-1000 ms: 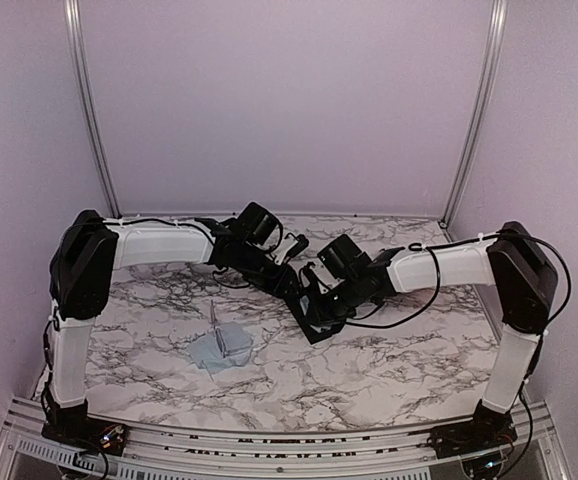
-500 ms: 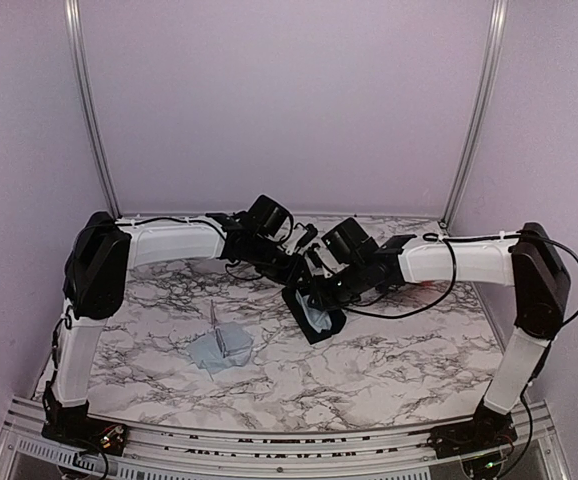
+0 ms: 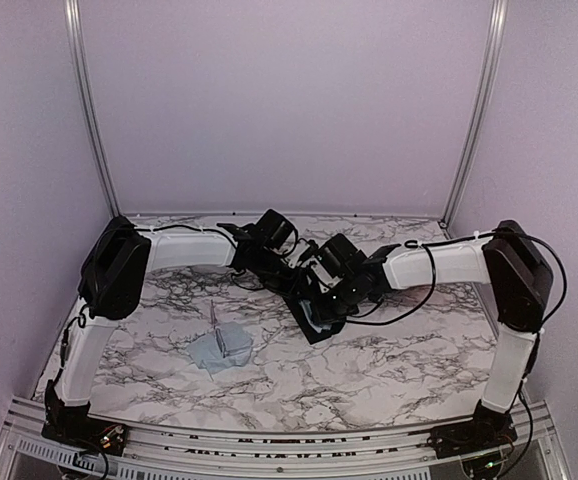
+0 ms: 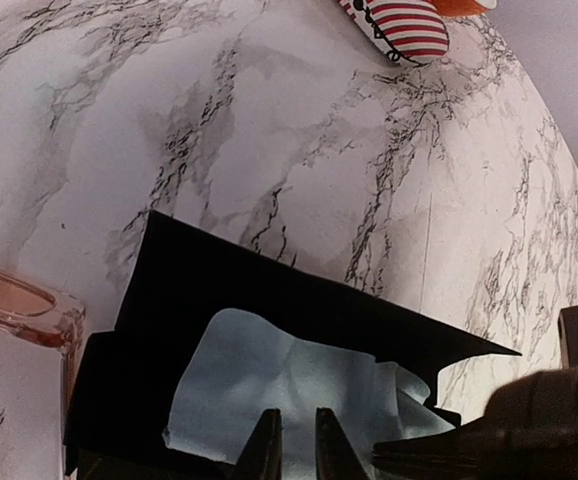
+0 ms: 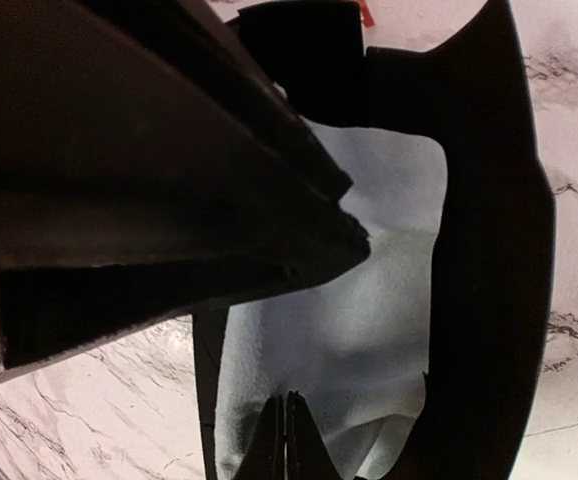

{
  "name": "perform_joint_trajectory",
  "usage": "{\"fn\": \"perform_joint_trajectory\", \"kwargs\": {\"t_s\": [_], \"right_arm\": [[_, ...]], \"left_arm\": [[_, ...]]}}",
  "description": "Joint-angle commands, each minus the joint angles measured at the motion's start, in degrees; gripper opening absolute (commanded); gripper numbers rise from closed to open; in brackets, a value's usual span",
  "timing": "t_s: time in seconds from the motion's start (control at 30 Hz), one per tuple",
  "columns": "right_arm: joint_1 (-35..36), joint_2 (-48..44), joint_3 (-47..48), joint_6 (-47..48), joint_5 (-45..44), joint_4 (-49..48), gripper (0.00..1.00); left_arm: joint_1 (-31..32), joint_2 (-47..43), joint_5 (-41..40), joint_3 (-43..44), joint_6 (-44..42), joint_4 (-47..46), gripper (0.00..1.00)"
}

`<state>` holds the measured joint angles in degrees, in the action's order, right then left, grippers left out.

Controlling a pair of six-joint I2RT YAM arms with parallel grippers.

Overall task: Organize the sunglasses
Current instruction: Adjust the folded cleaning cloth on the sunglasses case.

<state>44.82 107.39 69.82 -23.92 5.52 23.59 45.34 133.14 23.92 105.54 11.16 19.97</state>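
A black oblong case (image 3: pixel 321 325) lies open at mid-table with a pale blue cloth (image 4: pixel 269 375) inside; the cloth also shows in the right wrist view (image 5: pixel 369 300). My left gripper (image 4: pixel 296 452) hovers over the cloth, its jaws a narrow gap apart with nothing between them. My right gripper (image 5: pixel 286 440) is shut, its tips pressing on the cloth. The wire-framed sunglasses (image 3: pixel 225 340) lie on a second blue cloth (image 3: pixel 219 352) to the left. A translucent pinkish frame (image 4: pixel 24 305) lies beside the case.
The stars-and-stripes case (image 4: pixel 404 25) lies farther back on the marble table (image 3: pixel 389 370). Both arms crowd the centre, the left gripper's body (image 5: pixel 149 150) filling much of the right wrist view. Walls close off the back and sides.
The left arm has reached further right over the case. The right gripper rose slightly, then came back down onto the cloth in the case.
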Motion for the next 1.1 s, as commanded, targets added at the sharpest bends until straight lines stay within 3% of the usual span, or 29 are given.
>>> {"fn": "perform_joint_trajectory", "kwargs": {"t_s": [0.0,0.33,0.83,1.07], "right_arm": [[0.18,2.55,-0.04,0.85,0.08,-1.06,0.03],[0.09,5.87,-1.03,4.12,1.93,-2.14,0.03],[0.09,-0.29,9.1,4.44,3.72,2.06,0.07],[0.09,-3.65,10.64,3.51,-1.73,4.55,0.08]], "left_arm": [[0.19,1.86,-1.8,2.1,-1.32,3.83,0.12],[0.1,1.78,-8.24,1.51,-1.88,5.34,0.09],[0.27,-3.62,-5.72,0.9,-0.96,3.31,0.08],[0.23,-7.98,-5.05,-1.05,0.11,1.67,0.13]]}}
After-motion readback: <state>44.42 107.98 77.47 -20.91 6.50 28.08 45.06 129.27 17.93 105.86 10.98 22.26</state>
